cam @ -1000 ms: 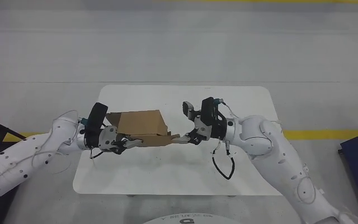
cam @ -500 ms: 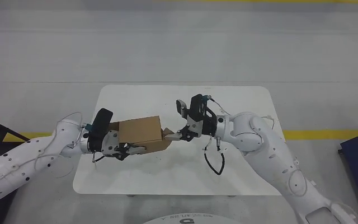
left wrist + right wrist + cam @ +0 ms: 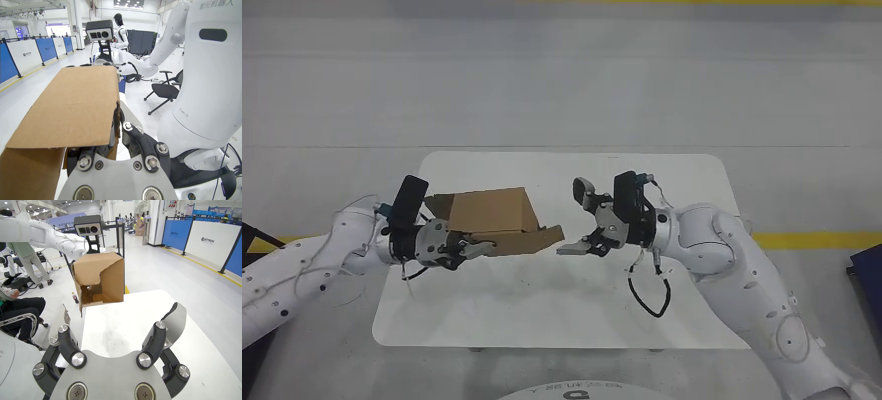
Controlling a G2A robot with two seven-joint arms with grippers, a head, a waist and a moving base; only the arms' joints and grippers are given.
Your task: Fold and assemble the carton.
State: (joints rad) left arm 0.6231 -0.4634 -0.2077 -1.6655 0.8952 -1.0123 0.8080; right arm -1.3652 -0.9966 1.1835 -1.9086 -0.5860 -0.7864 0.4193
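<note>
**Carton clamped by left gripper; right gripper open beside it**

Carton (image 3: 492, 222): brown corrugated cardboard, matte, partly erected into a box shape; it sits over the left half of the bench (image 3: 562, 310); I cannot tell whether its underside touches the surface. Top panel is flat with a faint crease line across it (image 3: 75, 106). The end facing the right arm is open (image 3: 111, 275); the cut edges there are ragged and torn, the inside is hollow, and one side wall stands upright and square. A pointed flap (image 3: 547, 237) juts from the lower near edge toward the right arm.

Left gripper (image 3: 457, 247): at the carton's near left corner; its fingers (image 3: 130, 113), bare metal plates on black linkages, are closed on a cardboard wall, and the frayed edge of that wall runs down between them (image 3: 115, 132).

Right gripper (image 3: 577, 220): fingers spread wide and holding nothing; curved metal plates with dark worn tips (image 3: 176, 317); it is level with the open end (image 3: 121, 315), just beside the flap tip and not touching it.

Bench: white, smooth, rounded corners, faint grey scuffs in the middle. A black cable (image 3: 647, 295) hangs in a loop under the right forearm.
</note>
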